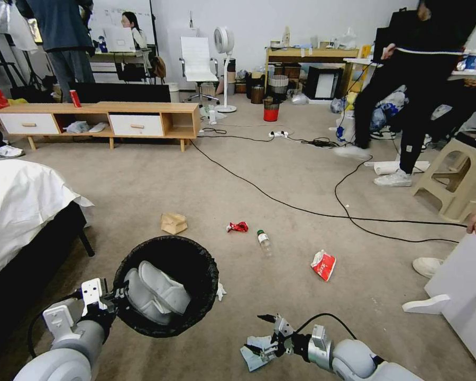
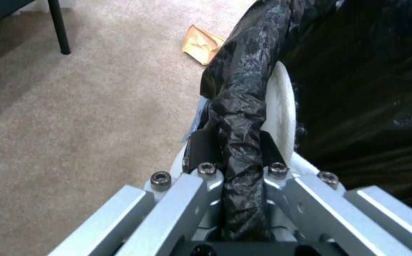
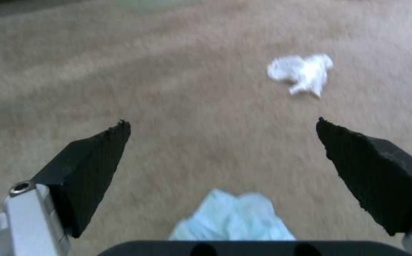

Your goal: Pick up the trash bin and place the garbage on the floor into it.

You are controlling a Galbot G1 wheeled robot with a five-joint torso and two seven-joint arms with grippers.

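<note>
Trash bin (image 1: 166,286) is held at near left by the left gripper (image 1: 116,302), whose fingers (image 2: 206,149) are clamped on the rim and the folded black bag; it seems light but the bag is probably slippery. On the floor (image 1: 280,185), at near right, the right gripper (image 1: 264,333) is spread apart over a pale blue tissue (image 1: 256,352). This soft, light piece is best pinched at its middle. A white tissue (image 3: 303,73) lies near it.

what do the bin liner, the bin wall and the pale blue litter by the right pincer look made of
Liner: thin glossy black plastic film, wrinkled and shiny, clamped in the left pincer.
Bin wall: mostly hidden by the liner, probably hard plastic.
Blue litter: soft crumpled folds, likely tissue, between the open right pincer's fingers.
</note>
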